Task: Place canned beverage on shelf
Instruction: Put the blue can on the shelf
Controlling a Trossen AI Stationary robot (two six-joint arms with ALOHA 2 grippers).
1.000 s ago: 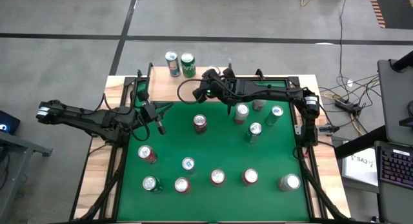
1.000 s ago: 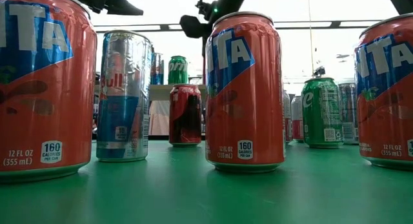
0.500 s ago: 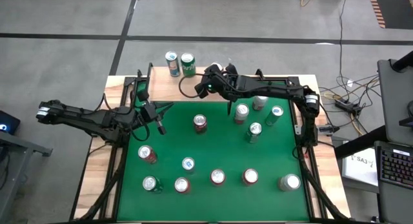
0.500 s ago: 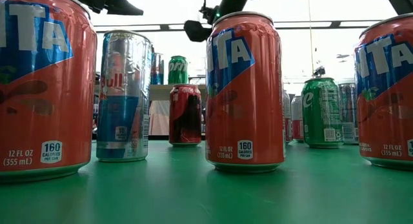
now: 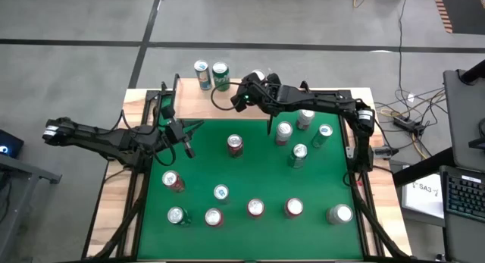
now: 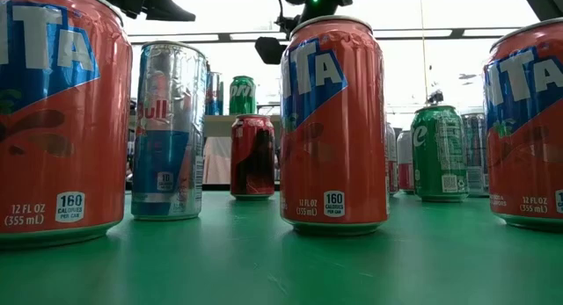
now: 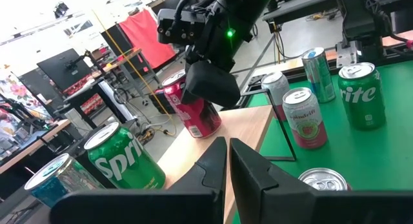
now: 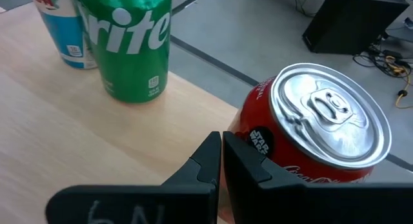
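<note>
The red cola can stands on the light-wood shelf at the table's far edge, to the right of a green Sprite can and a blue-and-white can. My right gripper is shut, hovers over the shelf and lies against the red can's side. In the high view the red can's top shows just beyond the right gripper. My left gripper is shut, holds nothing, and hangs above the table's left side. My right gripper lies with the outer side of one shut finger against the red can's side wall, a little below the rim. The fingers slant down from the table's right side. The can stands upright on the shelf.
Several cans stand on the green table top: a red one in the middle, silver and green ones at the right, and a row of orange ones near the front edge. Black frame bars run along the table's sides.
My right gripper has swung a little toward the table's far edge and to the right over the shelf, staying shut.
</note>
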